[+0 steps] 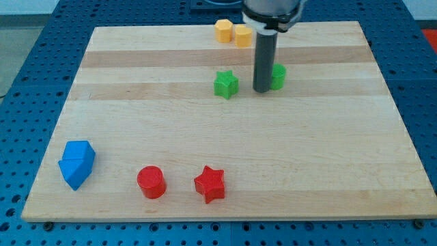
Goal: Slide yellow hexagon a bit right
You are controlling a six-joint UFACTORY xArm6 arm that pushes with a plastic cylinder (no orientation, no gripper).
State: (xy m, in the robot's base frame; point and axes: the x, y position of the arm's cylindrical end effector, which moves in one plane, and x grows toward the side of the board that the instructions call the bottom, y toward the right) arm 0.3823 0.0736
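Yellow hexagon (224,31) nearly touches yellow block (243,35) on its right; my tip (263,91), no hand fitted, risks shoving both

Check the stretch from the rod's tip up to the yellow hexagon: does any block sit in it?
No. In the camera view, bare board separates my tip from the yellow hexagon. The green star sits left of that stretch.

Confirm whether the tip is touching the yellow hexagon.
No: my tip sits lower down, between the green star and another green block, apart from the yellow hexagon.
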